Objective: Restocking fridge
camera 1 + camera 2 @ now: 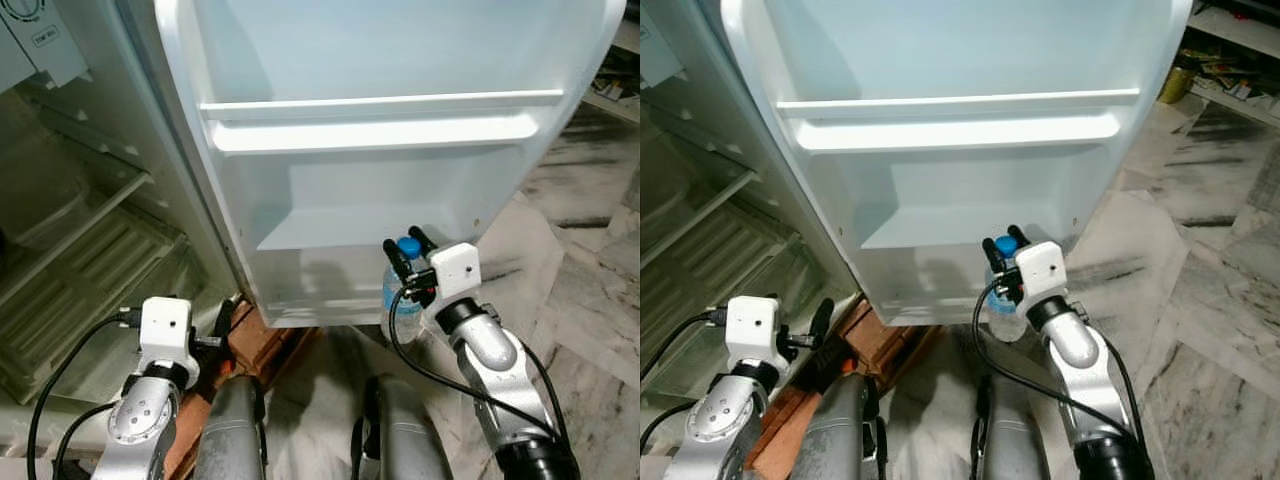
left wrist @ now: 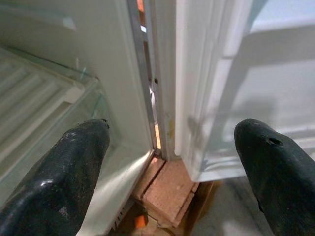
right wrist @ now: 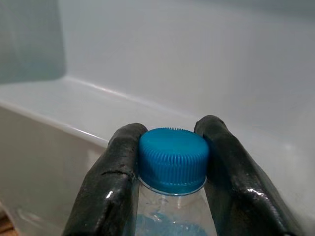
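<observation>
The right gripper (image 1: 408, 246) pinches a clear water bottle (image 1: 402, 300) by its blue cap (image 3: 172, 160), fingers pressed against either side, holding it upright just in front of the open fridge door (image 1: 380, 160), at about five o'clock from the door's lowest shelf (image 1: 330, 228). The left gripper (image 2: 167, 162) hangs low at seven o'clock, fingers spread wide (gripping nothing), facing the door hinge above reddish bricks (image 2: 170, 189).

Silver arms, white wrist boxes, black cables
</observation>
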Robot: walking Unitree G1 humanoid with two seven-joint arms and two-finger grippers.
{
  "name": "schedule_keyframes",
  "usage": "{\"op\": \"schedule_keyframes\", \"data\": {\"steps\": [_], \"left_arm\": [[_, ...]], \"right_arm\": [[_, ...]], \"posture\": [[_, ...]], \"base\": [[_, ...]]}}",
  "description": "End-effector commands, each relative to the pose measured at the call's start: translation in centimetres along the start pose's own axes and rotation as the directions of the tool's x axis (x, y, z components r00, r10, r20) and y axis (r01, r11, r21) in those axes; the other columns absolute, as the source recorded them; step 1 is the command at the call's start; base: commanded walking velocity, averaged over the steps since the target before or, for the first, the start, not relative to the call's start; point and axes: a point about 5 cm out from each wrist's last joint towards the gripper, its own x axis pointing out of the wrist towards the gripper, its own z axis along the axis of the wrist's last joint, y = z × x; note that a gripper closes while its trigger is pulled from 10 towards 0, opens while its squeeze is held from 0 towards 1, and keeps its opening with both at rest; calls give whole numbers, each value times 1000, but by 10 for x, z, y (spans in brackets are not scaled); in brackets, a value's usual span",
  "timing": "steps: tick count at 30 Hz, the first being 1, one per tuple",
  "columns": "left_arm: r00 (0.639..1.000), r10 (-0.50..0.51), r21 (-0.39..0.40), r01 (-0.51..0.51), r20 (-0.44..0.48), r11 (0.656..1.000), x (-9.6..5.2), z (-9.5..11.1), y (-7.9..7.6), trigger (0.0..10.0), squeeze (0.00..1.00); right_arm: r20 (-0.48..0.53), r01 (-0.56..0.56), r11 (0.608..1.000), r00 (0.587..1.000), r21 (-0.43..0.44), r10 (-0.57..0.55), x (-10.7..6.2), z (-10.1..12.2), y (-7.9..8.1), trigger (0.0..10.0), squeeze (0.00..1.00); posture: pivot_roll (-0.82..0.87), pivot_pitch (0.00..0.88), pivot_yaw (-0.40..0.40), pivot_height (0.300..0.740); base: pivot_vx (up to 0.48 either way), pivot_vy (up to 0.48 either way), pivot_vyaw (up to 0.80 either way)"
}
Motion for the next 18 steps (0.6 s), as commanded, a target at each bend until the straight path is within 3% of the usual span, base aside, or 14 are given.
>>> {"op": "schedule_keyframes", "data": {"steps": [1, 11, 18], "left_arm": [[1000, -8, 8, 8, -21, 1000, -4, -2, 1, 10000, 0], [1000, 27, 24, -28, 13, 999, -3, 8, 4, 10000, 0], [1000, 20, 56, -20, 3, 998, -4, 8, -1, 10000, 0]], "right_arm": [[14, -15, 1000, 1000, -21, 16, 2, 1, 3, 10000, 0], [38, -30, 999, 999, -43, 32, 8, 2, -3, 10000, 0], [79, -116, 982, 988, -152, 129, 15, 9, 6, 10000, 0]], "posture": [[67, 202, -1, 615], [73, 215, -7, 571], [77, 225, -4, 571]], "base": [[0, 0, 0], [0, 0, 0], [0, 0, 0]]}}
